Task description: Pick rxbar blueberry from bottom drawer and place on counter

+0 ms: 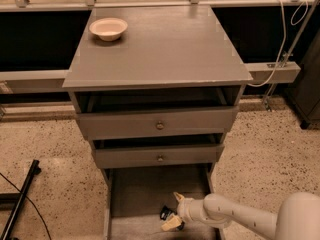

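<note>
Rxbar blueberry (165,213): one, dark, lying between the claw's tips. One counter (165,49) far above the gripper (173,211), wide and bare toward its front edge. One bottom drawer (135,194) pulled out around it, left wall well apart. Two knobbed drawers (125,125) directly overhead. One pale arm (240,215) reaching in level from the right. One white bowl (108,28) far up-left. Fingers spread, straddling the bar.

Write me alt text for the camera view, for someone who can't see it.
The robot's gripper reaches into the open bottom drawer of a grey cabinet, its fingers spread either side of the dark rxbar blueberry. The two upper drawers sit slightly open, and a pale bowl stands on the counter, at its far left corner.
</note>
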Robot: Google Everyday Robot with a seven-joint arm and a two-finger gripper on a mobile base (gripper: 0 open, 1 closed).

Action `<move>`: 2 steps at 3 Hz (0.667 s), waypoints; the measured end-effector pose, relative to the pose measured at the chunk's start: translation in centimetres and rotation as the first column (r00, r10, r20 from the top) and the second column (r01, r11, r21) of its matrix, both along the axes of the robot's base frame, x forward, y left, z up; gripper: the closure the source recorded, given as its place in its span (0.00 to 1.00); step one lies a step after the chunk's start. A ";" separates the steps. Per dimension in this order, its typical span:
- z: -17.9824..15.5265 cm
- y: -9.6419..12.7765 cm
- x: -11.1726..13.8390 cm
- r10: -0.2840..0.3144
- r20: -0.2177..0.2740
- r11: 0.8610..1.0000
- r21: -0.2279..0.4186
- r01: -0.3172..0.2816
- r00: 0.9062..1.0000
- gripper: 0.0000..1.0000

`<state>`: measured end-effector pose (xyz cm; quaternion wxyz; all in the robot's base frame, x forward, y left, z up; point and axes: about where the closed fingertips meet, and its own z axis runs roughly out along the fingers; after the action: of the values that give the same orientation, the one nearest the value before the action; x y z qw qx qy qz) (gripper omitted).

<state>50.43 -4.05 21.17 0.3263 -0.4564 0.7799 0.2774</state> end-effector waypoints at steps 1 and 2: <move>-1.3 -1.5 0.2 -0.037 0.068 0.998 -0.044 0.040 0.997 0.00; -3.5 -4.0 0.6 -0.065 0.161 0.991 -0.106 0.083 0.985 0.00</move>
<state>51.07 -8.00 17.66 0.3707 -0.4653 0.7825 0.1839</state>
